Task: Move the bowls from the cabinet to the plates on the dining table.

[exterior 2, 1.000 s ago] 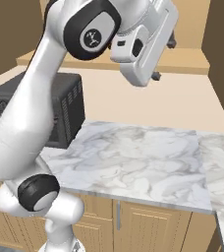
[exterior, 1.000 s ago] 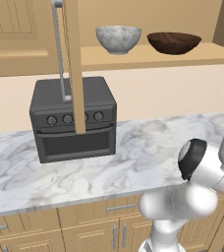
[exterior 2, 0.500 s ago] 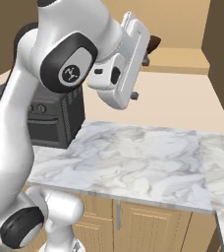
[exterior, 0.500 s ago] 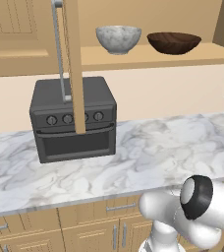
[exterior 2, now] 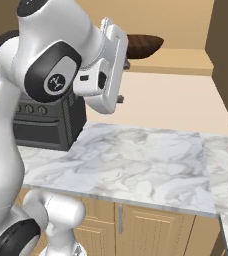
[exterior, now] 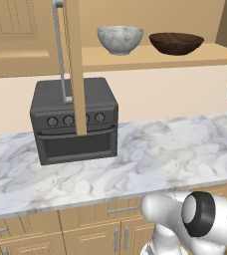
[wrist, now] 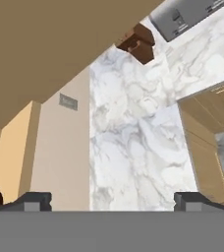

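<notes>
Both bowls (exterior: 120, 39) are left on the cabinet (exterior: 150, 57) shelf; the gripper (wrist: 111, 201), spread and empty, has been swung leftward.

Both bowls stand upright on the open cabinet (exterior: 135, 57) shelf, apart from each other. Marbled grey-white bowl (exterior: 120, 39): deep, round. Dark wooden bowl (exterior: 176, 43): wider, shallower, to its right. Right base view: wooden bowl just behind the raised gripper (exterior 2: 121, 80), partly hidden by the hand, not touching. Cabinet door (exterior: 74, 64) swung open, edge-on.
</notes>
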You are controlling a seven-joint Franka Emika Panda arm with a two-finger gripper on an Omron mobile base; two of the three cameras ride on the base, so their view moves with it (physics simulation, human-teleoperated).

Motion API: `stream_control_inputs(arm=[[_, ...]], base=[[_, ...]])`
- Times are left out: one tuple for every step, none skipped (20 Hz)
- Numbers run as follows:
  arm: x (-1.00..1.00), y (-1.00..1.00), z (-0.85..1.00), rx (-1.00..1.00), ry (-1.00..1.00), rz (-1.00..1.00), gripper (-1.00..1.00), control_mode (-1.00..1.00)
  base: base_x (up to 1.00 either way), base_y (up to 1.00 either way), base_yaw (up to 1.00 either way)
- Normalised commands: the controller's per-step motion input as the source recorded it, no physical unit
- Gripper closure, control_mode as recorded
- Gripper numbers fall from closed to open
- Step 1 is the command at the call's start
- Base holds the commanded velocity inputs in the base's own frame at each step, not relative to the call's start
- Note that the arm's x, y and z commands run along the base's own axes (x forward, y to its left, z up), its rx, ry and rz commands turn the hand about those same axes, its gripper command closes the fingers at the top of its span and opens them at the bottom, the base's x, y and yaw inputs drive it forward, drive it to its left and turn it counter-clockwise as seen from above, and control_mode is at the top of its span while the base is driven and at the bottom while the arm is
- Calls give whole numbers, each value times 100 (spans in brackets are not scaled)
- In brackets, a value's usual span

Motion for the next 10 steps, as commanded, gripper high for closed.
stream_control_inputs(arm=[[7,31,18,4,3,13,-100,-100],[8,31,17,4,3,13,-100,-100],[8,30,16,5,1,13,-100,-100],[8,29,16,6,1,13,-100,-100],[9,28,12,6,1,13,-100,-100],[8,27,9,7,2,14,-100,-100],[7,27,5,7,1,14,-100,-100],[7,26,3,8,1,14,-100,-100],[5,27,0,8,0,14,-100,-100],[5,28,0,9,0,13,-100,-100]], base=[[0,0,0],[0,0,0],[0,0,0],[0,0,0],[0,0,0],[0,0,0],[0,0,0],[0,0,0],[0,0,0],[0,0,0]])
